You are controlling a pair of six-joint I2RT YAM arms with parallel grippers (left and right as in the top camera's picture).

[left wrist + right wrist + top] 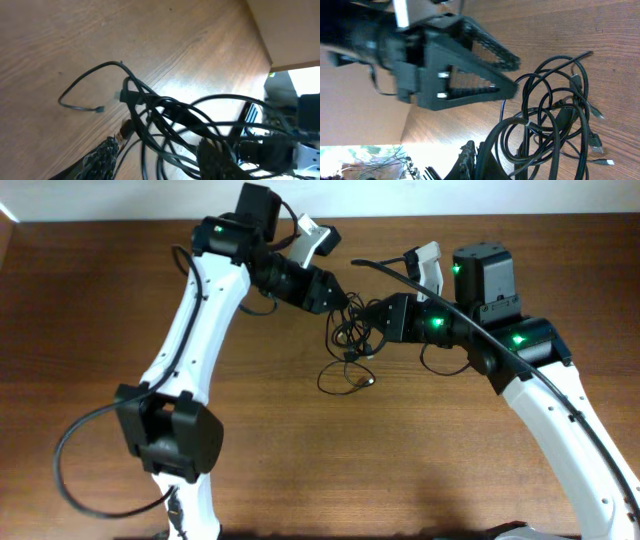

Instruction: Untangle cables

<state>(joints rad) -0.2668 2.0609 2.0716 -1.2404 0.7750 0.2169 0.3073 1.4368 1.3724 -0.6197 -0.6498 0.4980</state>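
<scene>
Right wrist view: pinching the cables (526, 125) with right claw (479, 152), pressed together; left claw (160, 150) spread, straddling loops, gripping nothing. Densely knotted, held up above the desk (250, 430), centred toward its far edge. Likely a regrasp step. Next: close left claw on one loose loop, then draw apart gently.
</scene>
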